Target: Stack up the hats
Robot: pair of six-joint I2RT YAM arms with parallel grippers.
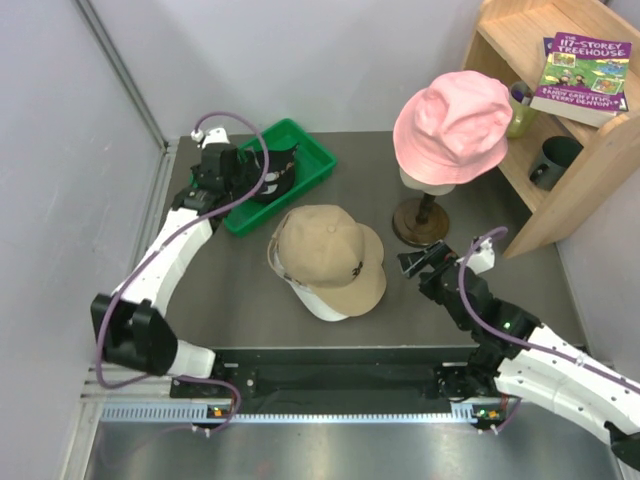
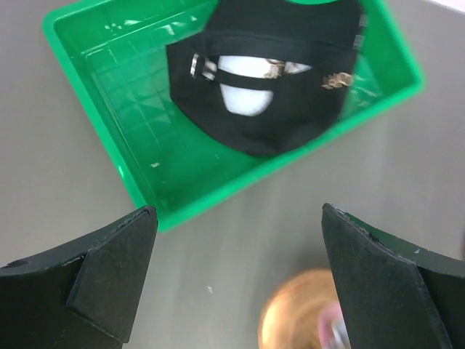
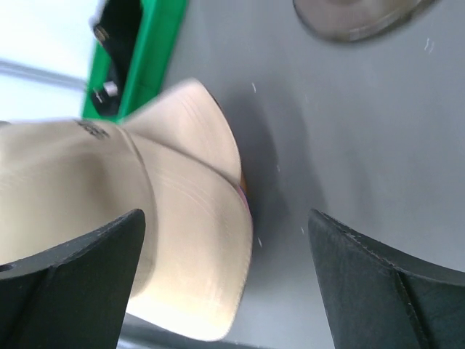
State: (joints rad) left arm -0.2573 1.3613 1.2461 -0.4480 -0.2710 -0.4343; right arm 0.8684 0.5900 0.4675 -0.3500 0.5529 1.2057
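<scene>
A tan cap (image 1: 330,255) lies mid-table on top of a white cap whose peak (image 1: 326,304) sticks out at the front. A black cap (image 1: 274,170) lies in the green tray (image 1: 305,145). A pink hat (image 1: 452,125) sits on the mannequin head. My left gripper (image 1: 243,168) is open and empty by the tray; in the left wrist view (image 2: 236,240) the black cap (image 2: 265,87) lies ahead of it. My right gripper (image 1: 415,262) is open just right of the tan cap; in the right wrist view (image 3: 225,247) the tan peak (image 3: 196,254) lies between its fingers, untouched.
The mannequin head stands on a round wooden base (image 1: 420,220), behind my right gripper. A wooden shelf (image 1: 590,150) at the back right holds a book (image 1: 585,75) and a dark mug (image 1: 555,160). A blurred tan round shape (image 2: 305,316) shows low in the left wrist view.
</scene>
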